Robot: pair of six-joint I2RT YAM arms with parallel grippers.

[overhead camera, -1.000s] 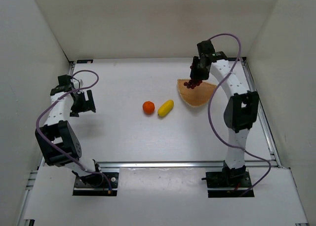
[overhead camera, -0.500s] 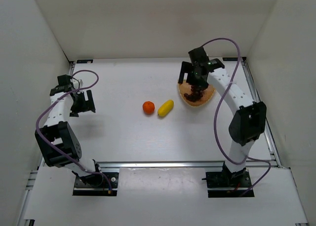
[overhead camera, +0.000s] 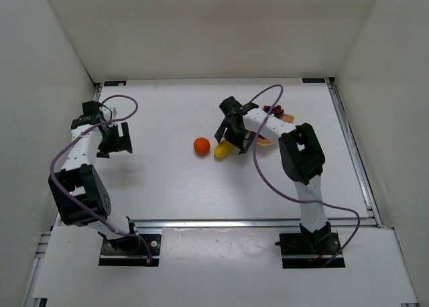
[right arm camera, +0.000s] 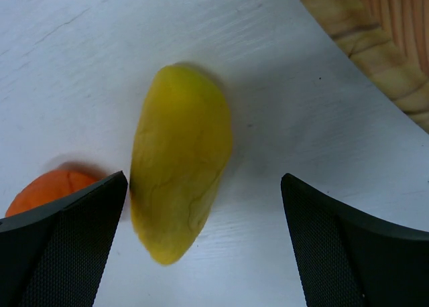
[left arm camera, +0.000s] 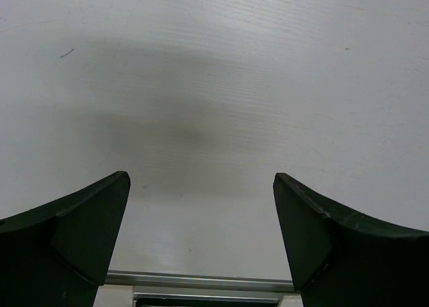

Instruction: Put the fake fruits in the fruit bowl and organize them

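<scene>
The yellow lemon-like fruit [overhead camera: 224,149] [right arm camera: 181,186] lies on the table, with the round orange [overhead camera: 202,145] [right arm camera: 45,190] just to its left. My right gripper [overhead camera: 234,144] [right arm camera: 204,243] hangs open over the lemon, which sits close to the left finger and touches neither pad. The grape bunch [overhead camera: 273,110] rests in the wicker fruit bowl [overhead camera: 287,118] [right arm camera: 375,45], and the right arm hides most of both. My left gripper [overhead camera: 115,138] [left arm camera: 201,233] stands open over bare table at the far left.
White walls close in the table on three sides. A metal rail [left arm camera: 201,279] runs along the table edge below the left gripper. The right arm stretches across the bowl's near side.
My right gripper let the grape bunch go into the bowl, opened, and swung left and down to the lemon. The left arm has hardly moved.
</scene>
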